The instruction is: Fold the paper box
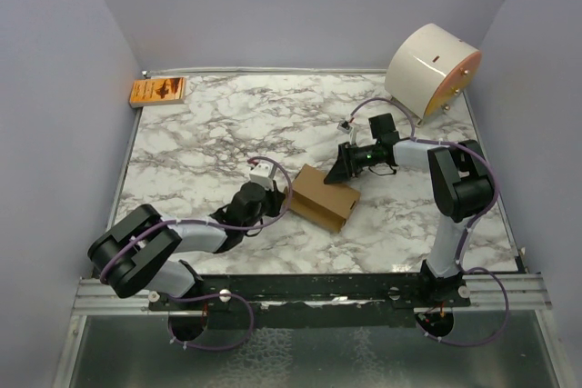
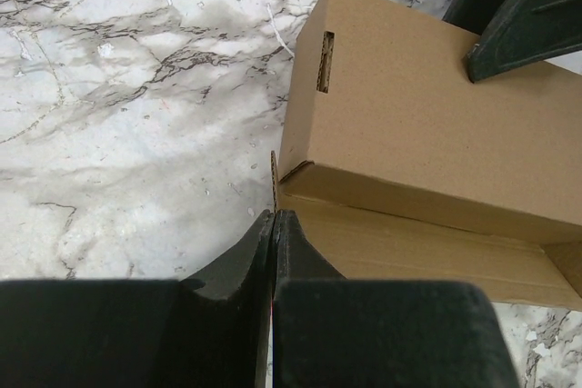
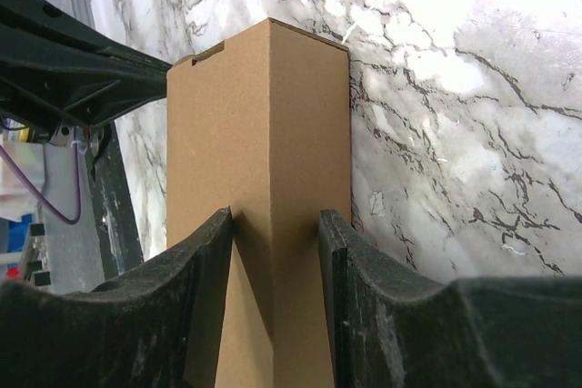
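The paper box [image 1: 323,197] is a small brown oblong carton lying mid-table. My left gripper [image 1: 278,199] is at its left end. In the left wrist view the left gripper [image 2: 274,215] is shut, with a thin flap edge [image 2: 273,174] of the box [image 2: 409,115] running into the closed tips. My right gripper [image 1: 344,168] is at the middle of the box's back long edge. In the right wrist view the right gripper [image 3: 275,215] is open. Its fingers straddle a long corner edge of the box [image 3: 264,115] and rest against its two faces.
A small orange printed packet [image 1: 157,91] lies at the back left corner. A big white cylinder [image 1: 430,70] stands at the back right. Purple walls close in the marble table [image 1: 209,143] on three sides. The right gripper's finger [image 2: 527,15] shows over the box in the left wrist view.
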You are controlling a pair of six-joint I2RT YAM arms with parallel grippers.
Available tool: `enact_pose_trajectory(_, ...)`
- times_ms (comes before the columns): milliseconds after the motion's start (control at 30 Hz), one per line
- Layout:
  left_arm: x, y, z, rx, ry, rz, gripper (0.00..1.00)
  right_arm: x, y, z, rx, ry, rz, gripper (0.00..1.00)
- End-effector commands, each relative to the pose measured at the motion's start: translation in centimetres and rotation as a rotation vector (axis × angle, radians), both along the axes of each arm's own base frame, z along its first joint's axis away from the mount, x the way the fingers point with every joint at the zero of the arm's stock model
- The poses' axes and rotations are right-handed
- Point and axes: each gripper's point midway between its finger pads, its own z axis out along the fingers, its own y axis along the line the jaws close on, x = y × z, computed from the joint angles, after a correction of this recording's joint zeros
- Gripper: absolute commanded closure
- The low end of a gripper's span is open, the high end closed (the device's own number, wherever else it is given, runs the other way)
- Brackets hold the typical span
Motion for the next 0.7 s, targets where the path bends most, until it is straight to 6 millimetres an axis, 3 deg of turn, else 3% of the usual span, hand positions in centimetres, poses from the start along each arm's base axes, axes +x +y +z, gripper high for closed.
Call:
enact_pose_trajectory(0, 0.36, 0.21, 1.15, 0.018, -0.086, 0.004, 1.00, 0.50, -0.41, -1.56, -0.052, -0.014, -0.030, 0.60)
enact_pose_trajectory(667, -0.55, 0.31, 1.39, 0.018, -0.162, -0.029, 1.00, 0.67, -0.66, -2.08, -0.080, -0.024, -0.044, 0.60)
